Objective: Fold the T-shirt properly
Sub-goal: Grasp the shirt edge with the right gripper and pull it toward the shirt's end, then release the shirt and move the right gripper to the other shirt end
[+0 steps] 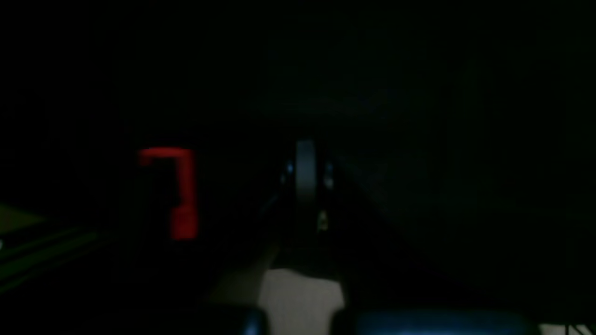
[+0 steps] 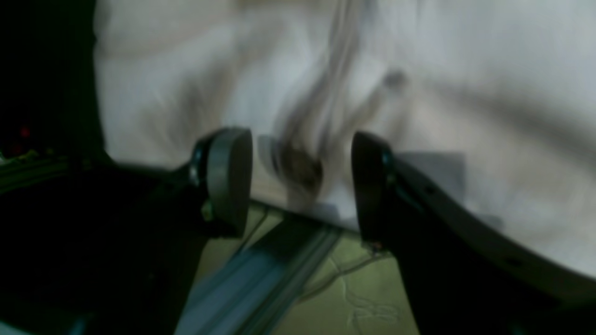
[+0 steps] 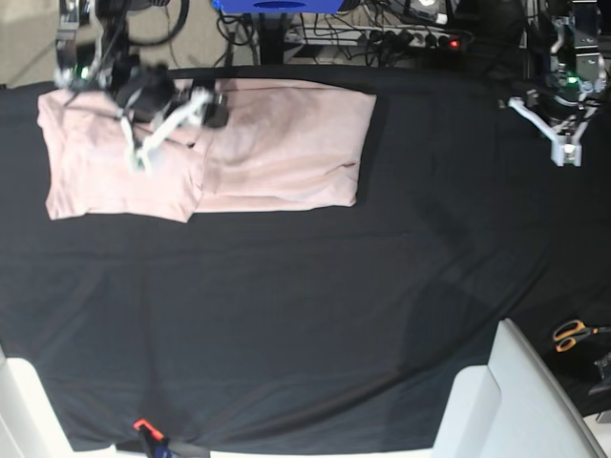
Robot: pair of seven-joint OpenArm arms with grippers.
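One T-shirt (image 3: 205,148) only, pale pink, folded, long axis running across the bench (image 3: 305,315). Right pincer (image 2: 300,179) just above it, jaws parted, gripping nothing. Left pincer (image 3: 563,148) well apart, shut, empty.

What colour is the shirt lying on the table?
Plain pale pink T-shirt, no print; the base view shows it best.

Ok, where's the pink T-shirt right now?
In the base view, the pale pink cotton T-shirt lies part-folded at the upper left of the black cloth, under the right tool.
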